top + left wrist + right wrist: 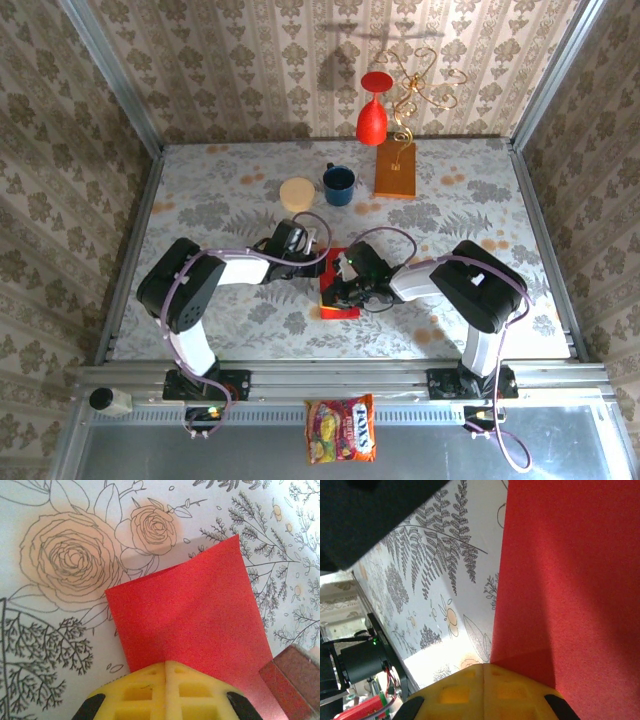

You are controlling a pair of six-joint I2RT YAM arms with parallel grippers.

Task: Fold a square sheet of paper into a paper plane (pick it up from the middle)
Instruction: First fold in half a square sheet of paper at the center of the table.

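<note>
Left gripper (165, 666): yellow fingers (135, 692) pressed together with no gap. The tips rest on the paper; whether any paper is caught in the seam cannot be told.
Right gripper (484, 670): fingers (520, 692) likewise pressed together. The paper's edge meets the tip of one finger and runs under it.
Paper (190, 615): bright red and plain, lying on the table (480, 200) midway between the side edges and nearer the front edge than the back. One far corner lifts a little and casts a shadow. In the top view the paper (341, 312) shows between and under both grippers.
Grippers from above: the left gripper (318, 260) and right gripper (342, 285) meet over the paper, close together.
Back of the table: a tan disc (297, 193) just beside a blue mug (338, 184); to the right, an orange-brown block (396, 170) holding a gold wire (420, 90); a red vase (372, 118) at the back edge.
Front rail: a sweets bag (342, 429) between the arm bases.
</note>
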